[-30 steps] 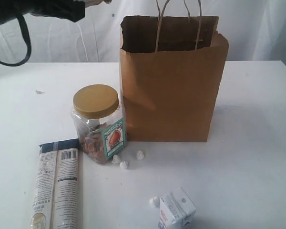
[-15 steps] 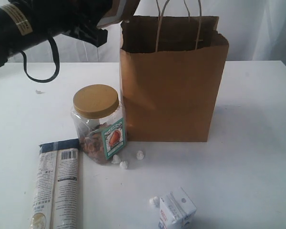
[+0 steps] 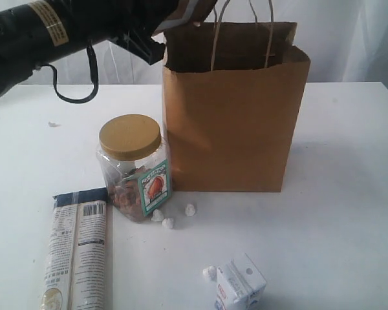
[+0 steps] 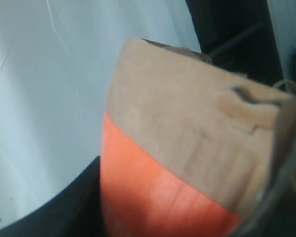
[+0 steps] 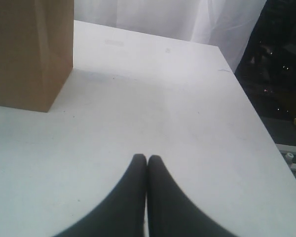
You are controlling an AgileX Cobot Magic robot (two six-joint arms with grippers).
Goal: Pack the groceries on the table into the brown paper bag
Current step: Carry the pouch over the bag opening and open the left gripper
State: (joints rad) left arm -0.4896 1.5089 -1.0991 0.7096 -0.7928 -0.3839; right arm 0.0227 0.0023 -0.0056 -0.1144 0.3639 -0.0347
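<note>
Exterior and wrist views of the packing scene, with the brown paper bag [image 3: 233,123] as reference. The bag stands upright and open-mouthed on the white table [image 3: 336,213], its two twisted-paper handles [image 3: 242,32] rising from the rim. The left gripper [image 3: 165,22] reaches in from the bag's left side at rim height and is clamped on the brown pouch [image 3: 193,9], which hangs over the bag's upper left corner. In the left wrist view the pouch [image 4: 187,148] fills most of the field, its plain brown part adjoining an orange label. The yellow-lidded clear jar [image 3: 132,168] stands upright just beside the bag's front left corner. The long printed packet [image 3: 77,252] lies flat to the left of the bag and nearer the camera than the jar. The small white carton [image 3: 240,284] lies in front of the bag, well apart from it. Tiny white paper balls [image 3: 169,223] lie scattered by the jar's base before the bag's left corner, and one more lies against the carton. The right gripper [image 5: 147,159] sits low over bare tabletop [image 5: 163,113], its fingers pressed together on nothing, apart from the bag [image 5: 29,54].
</note>
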